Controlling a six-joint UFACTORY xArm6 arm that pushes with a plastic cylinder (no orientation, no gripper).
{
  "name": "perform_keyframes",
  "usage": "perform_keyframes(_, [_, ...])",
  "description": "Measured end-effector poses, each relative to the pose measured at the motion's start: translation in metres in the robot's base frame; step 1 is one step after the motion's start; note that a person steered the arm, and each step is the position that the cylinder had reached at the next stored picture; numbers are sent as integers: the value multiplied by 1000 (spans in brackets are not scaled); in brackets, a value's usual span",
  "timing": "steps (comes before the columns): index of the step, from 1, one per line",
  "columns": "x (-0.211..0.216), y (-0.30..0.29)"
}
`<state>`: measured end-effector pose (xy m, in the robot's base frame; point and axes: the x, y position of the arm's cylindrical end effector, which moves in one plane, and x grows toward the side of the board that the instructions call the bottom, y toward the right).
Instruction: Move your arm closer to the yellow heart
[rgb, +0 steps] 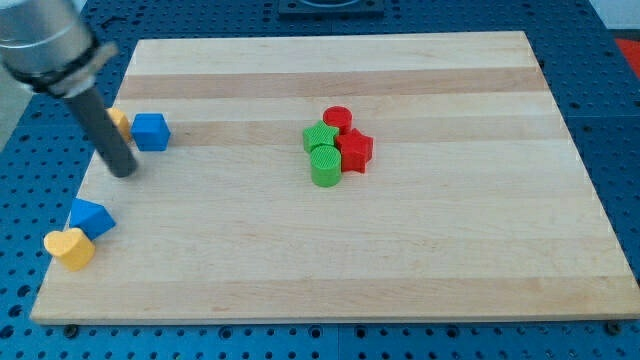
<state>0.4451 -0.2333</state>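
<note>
My tip (124, 172) (a bare rod, no tool to open) sits over bare board near the blue cube by the board's (400, 270) left edge.

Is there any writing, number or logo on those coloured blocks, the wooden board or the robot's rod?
None: no text shows on the wooden board, the yellow heart, the other blocks, or the rod ending in my tip.
</note>
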Motion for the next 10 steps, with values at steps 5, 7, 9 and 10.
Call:
perform_keyframes(5, [137, 76])
perform_keyframes(7, [172, -66])
perform_keyframes(9, [142, -62])
perform_keyframes(10, [125, -47])
